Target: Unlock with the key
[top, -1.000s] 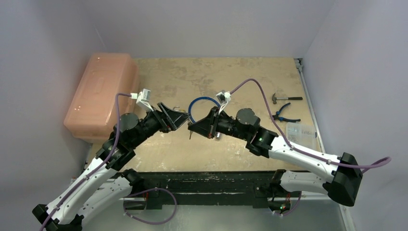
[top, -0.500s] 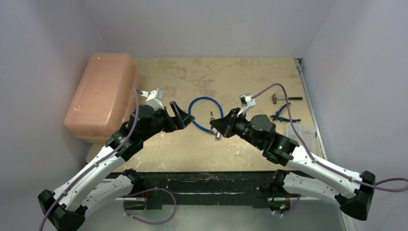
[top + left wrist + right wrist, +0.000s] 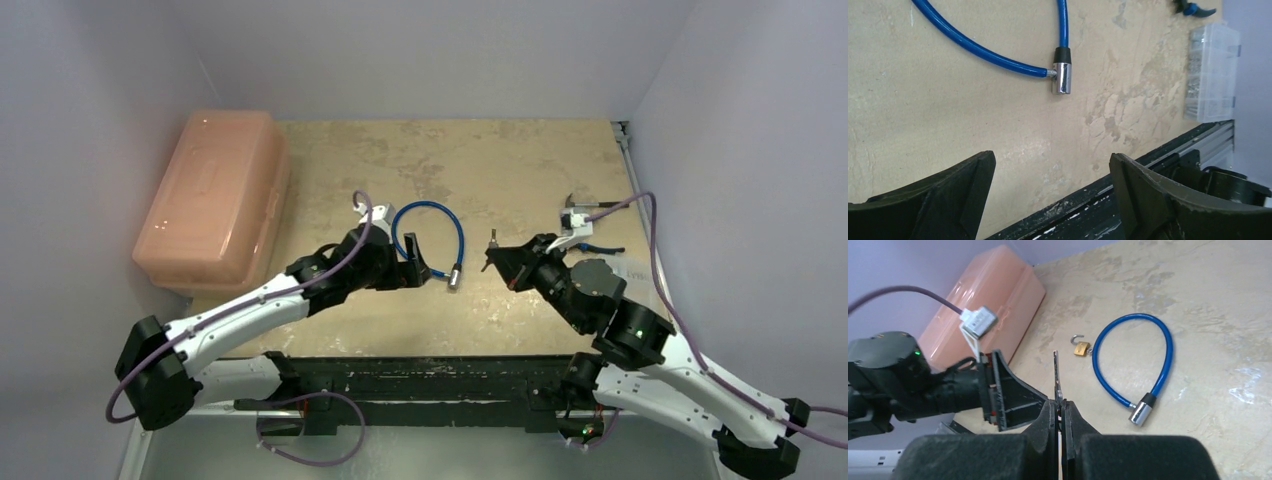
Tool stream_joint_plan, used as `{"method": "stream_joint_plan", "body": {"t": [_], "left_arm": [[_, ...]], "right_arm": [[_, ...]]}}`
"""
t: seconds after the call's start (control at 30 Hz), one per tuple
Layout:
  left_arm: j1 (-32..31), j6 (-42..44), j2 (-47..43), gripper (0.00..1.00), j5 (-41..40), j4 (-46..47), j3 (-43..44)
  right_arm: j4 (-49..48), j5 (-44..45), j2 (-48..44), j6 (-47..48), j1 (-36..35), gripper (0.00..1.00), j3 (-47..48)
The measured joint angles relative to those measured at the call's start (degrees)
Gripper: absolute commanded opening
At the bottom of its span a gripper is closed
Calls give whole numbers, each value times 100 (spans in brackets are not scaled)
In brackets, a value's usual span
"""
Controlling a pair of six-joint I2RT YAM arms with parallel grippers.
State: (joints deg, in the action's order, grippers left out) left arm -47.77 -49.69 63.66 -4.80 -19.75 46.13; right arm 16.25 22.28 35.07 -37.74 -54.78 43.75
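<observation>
- Right gripper [image 3: 1060,409] clenched on key [image 3: 1056,371], thin pinch; key could twist or slip at insertion.
- Left gripper [image 3: 1050,162] spread wide, empty; loose padlock [image 3: 1081,348] could skid.

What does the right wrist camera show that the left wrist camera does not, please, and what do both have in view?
Only the right wrist view shows the thin silver key pinched in the shut right gripper, the small brass padlock beside the cable, and the salmon plastic storage box. Only the left wrist view shows the clear plastic organiser case and part of the blue-handled pliers. Both show the blue cable lock with its chrome cylinder end on the tan tabletop, and the open left gripper.
</observation>
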Motion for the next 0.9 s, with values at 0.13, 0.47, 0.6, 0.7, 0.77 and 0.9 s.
{"method": "stream_joint_plan", "body": {"t": [0.13,0.47,0.6,0.7,0.77,0.9], "left_arm": [[-341,0,704,89,-299,17,249],[-1307,22,2240,83,-1034,76,1161],[-1471,146,2839,77,-1377,-35,1628],[-1478,284,3368,73,-1670,-214,2124],[-1475,393,3751,69,-1858,-308,2479],[-1473,616,4347,65,-2111,-566,3014]], "right_arm": [[317,245,-341,-20,0,0,0],[1016,654,-791,-44,0,0,120],[1150,721,-815,-44,4,0,210],[1241,743,-824,-42,4,0,225],[1300,769,-846,-44,4,0,225],[1335,811,-909,-44,4,0,223]]}}
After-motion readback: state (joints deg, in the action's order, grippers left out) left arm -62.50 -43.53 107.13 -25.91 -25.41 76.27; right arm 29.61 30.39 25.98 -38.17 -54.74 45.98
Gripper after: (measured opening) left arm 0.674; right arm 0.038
